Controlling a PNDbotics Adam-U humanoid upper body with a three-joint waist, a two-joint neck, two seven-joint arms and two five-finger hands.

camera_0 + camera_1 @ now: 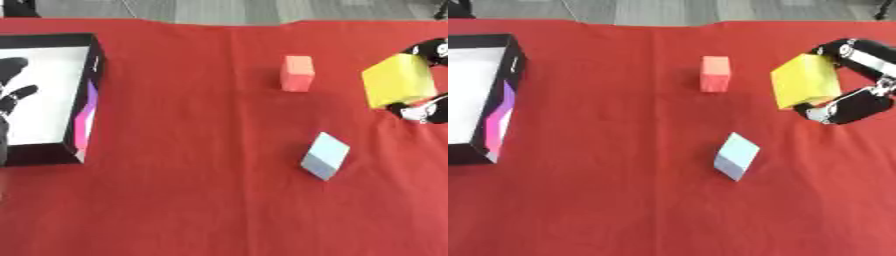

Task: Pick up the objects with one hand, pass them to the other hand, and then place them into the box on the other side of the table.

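Note:
My right hand (pixel 857 102) is at the right side of the red table, its fingers and thumb curled round a yellow block (pixel 804 81), which it holds tilted. A red-orange block (pixel 715 73) stands on the cloth left of it. A pale blue block (pixel 736 155) lies tilted nearer the front. The black box with a white inside (pixel 94 60) sits at the far left. My left hand (pixel 12 95) shows over the box's inside in the left eye view, fingers spread and straight, holding nothing.
A red cloth (pixel 623 200) covers the whole table. The box's outer right wall shows a purple and pink stripe (pixel 87 117). Grey floor lies beyond the table's far edge.

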